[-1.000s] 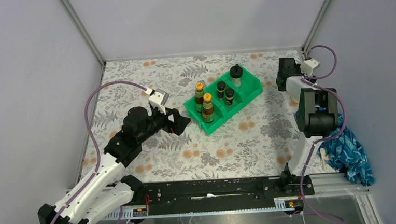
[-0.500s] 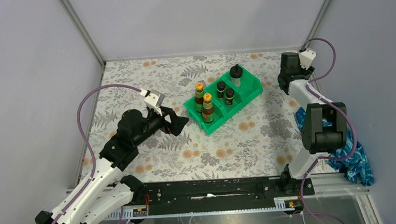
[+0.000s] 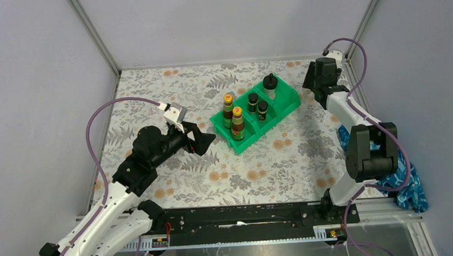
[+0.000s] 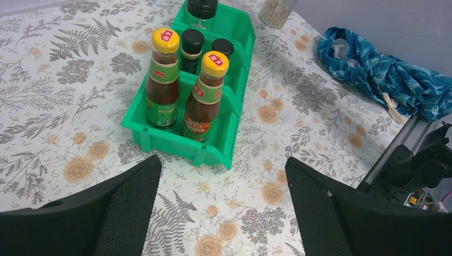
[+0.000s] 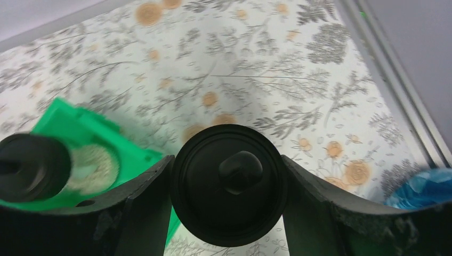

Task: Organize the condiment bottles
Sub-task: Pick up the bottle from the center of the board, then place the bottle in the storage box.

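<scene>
Two tools, two states. Your right tool is clamped on a wide jar: its dark, rough fingers press both sides of the round matte black lid, which has a small raised knob at its centre. The jar is clear of the counter. Just left of that tool sits the green plastic bin. The bin's compartment nearest the tool holds the second wide jar, clear-walled, with pale grainy contents and a matching black lid.

Your left tool is spread wide and grips nothing; its black pads have a fine ribbed texture. Just ahead of it, in the bin's closest compartment, the left brown bottle and the right brown bottle stand upright side by side, glossy, with yellow caps and red-and-green labels. Beyond them, the middle compartment holds the left dark jar and the right dark jar, both short and black-capped. Ahead and to the right lies a crumpled blue patterned cloth. The counter's cover is printed with grey ferns and orange flowers.
</scene>
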You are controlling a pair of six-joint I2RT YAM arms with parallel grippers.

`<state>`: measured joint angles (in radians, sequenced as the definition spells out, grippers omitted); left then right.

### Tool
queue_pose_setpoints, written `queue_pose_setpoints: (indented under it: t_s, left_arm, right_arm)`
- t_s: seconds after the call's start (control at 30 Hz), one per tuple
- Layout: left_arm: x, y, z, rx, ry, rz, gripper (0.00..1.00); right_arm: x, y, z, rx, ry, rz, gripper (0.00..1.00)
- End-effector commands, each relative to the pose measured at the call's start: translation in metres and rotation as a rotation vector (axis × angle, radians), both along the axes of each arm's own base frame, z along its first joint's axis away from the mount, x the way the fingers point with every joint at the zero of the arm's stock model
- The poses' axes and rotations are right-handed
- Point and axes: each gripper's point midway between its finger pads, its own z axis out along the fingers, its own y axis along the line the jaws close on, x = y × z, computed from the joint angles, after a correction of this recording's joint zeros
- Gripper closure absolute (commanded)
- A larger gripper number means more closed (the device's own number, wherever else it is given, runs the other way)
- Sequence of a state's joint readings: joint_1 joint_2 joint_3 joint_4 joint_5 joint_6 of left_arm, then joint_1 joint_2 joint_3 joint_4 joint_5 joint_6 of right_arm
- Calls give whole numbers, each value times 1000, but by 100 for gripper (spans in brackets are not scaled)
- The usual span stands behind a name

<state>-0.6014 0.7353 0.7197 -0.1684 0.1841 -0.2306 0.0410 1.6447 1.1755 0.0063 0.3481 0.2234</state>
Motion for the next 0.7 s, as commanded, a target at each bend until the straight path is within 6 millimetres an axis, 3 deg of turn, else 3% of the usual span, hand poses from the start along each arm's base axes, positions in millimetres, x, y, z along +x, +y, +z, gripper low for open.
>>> queue_pose_setpoints:
  t_s: [0.0, 0.43, 0.67]
  left_arm:
    - [-1, -3, 11, -30, -38, -13, 9]
    - [-1, -3, 12, -30, -40, -12, 9]
    - [-1, -3, 11, -29, -39, -13, 9]
  right_arm:
    - [19, 38, 80, 17, -200, 203, 100]
    - [15, 93, 104, -13, -247, 452, 100]
    - [14, 121, 103, -50, -259, 593, 100]
